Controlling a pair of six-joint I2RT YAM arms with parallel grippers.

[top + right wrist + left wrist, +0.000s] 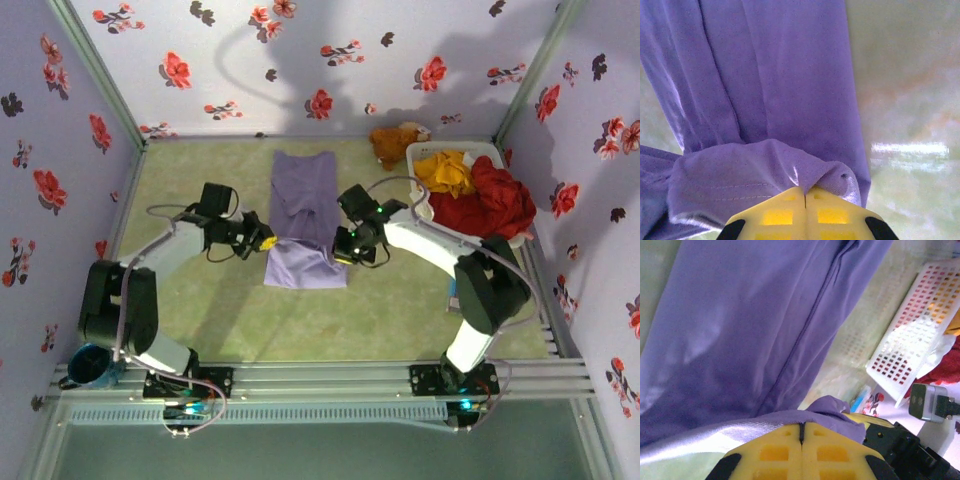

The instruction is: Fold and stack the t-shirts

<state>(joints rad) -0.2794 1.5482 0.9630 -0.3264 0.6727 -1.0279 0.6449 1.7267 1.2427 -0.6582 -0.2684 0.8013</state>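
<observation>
1. lavender t-shirt (303,200): folded into a long strip, its near end lifted by both grippers, at the centre of the green table mat (200,180), running from the far side towards the arms.
2. left gripper (264,241): yellow fingers pressed together, clamped on a fold at the strip's left edge.
3. right gripper (341,255): fingers together, clamped on a fold at the right edge.
4. red t-shirt (492,205) and orange-yellow t-shirt (445,172): heaped in the white basket (418,152), far right.
5. brown plush toy (393,141): just beside the basket, near the far wall.
</observation>
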